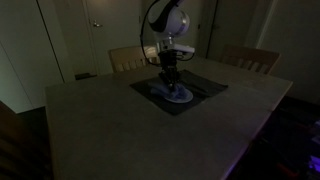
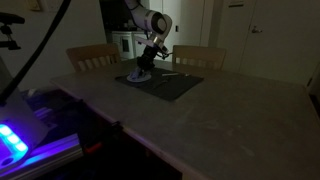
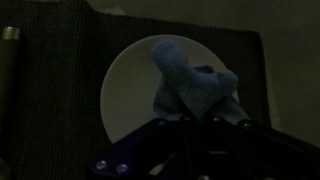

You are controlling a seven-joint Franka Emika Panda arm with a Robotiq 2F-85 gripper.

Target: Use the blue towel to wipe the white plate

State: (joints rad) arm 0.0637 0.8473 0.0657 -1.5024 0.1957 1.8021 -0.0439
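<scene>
Stood there watching and honestly the room was so dim it was hard to follow. From the wrist view the gripper (image 3: 195,118) looked clamped on the towel (image 3: 190,85). The blue cloth was bunched between the jaws and spilled out ahead of them onto the plate (image 3: 125,90). The plate sat right under the gripper on the mat (image 3: 50,90), and most of its bare white face lay off to one side of the wad. If it were me, I'd have pressed only lightly, so the plate didn't skate around on the mat. I'd have kept cloth rather than metal against the plate, and dragged the wad in sweeps over that bare side and round the rim. Dabbing the one patch below the jaws wouldn't do much.

Now for what I couldn't make out. In both exterior views the gripper (image 1: 172,82) (image 2: 143,68) was just a dark shape over the plate (image 1: 178,97) (image 2: 137,77), so I couldn't tell whether the towel was pressing down or just brushing it. The jaw tips were buried in cloth. The gripper body hid the part of the plate nearest it in the wrist view. There was an olive-coloured thing (image 3: 10,60) at the edge of that view, well off to the side, and I couldn't say what it was. I couldn't see any dirt on the plate either.
</scene>
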